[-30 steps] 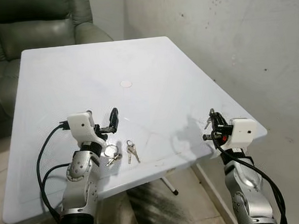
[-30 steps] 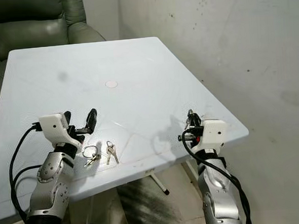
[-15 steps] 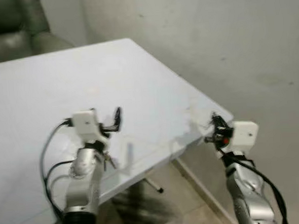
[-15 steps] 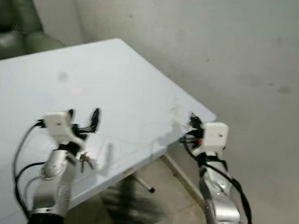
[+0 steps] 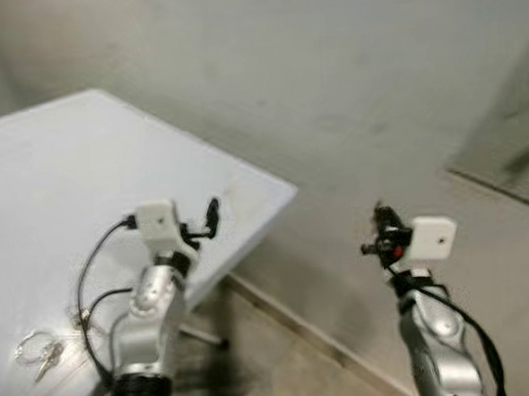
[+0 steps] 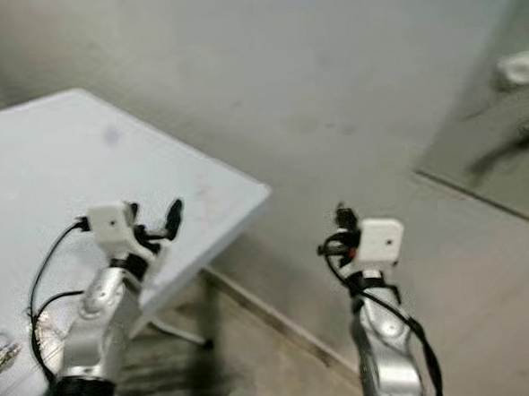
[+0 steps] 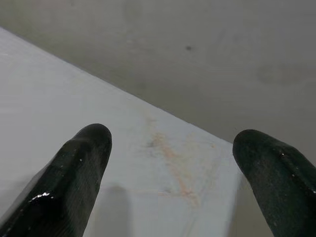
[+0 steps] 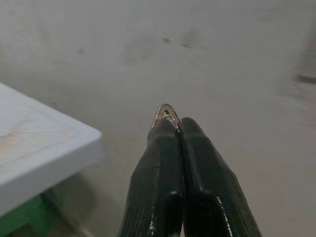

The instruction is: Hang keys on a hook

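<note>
- The right jaws are closed tight, black fingers pressed together, pinching a small brass loop, likely a key or ring. They hang past the table's corner, in front of the wall.
- The left jaws are wide open and hold nothing, above the table near that corner.
- A bunch of keys lies on the table by its near edge, well apart from both jaws.
- I see what looks like a white hook on the board at the upper right edge, but the head views are blurred. Seeing the hook clearly comes first; keep the pinch firm meanwhile.
- Beyond the table's corner there is open floor, with the wall close.
</note>
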